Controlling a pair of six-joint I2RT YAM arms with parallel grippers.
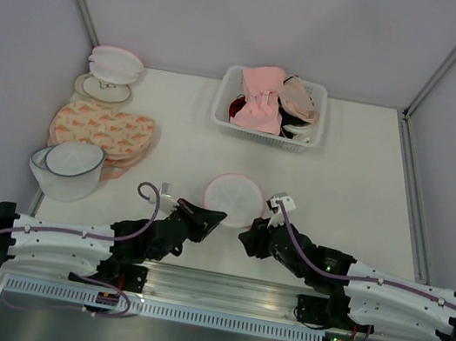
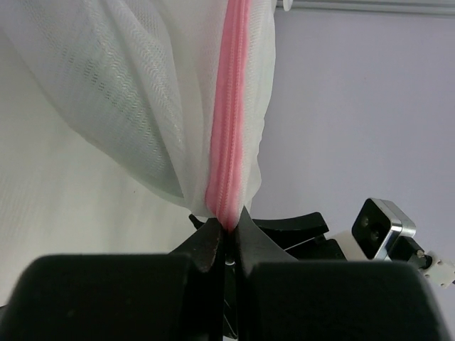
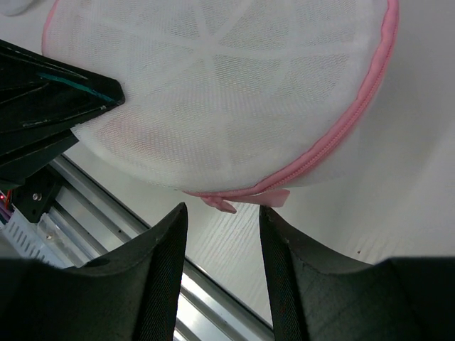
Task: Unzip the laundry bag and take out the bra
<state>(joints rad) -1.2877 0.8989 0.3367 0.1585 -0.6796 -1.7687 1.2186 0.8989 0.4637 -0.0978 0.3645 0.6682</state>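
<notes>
Bag (image 1: 234, 195) sits at the counter's (image 1: 358, 185) near edge, between both hands. Left hand (image 2: 226, 226) is clenched on its pink zipper rim. Right hand (image 3: 222, 210) is half-spread and grasps nothing; the pink tab (image 3: 215, 204) lies just off its tips.

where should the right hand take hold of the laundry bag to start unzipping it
Probably the pink tab jutting from the zipper trim on the near rim of the laundry bag, approached from the robot's side. It sticks out free of the mesh, right before the open right hand, while the left hand pinches the trim.
</notes>
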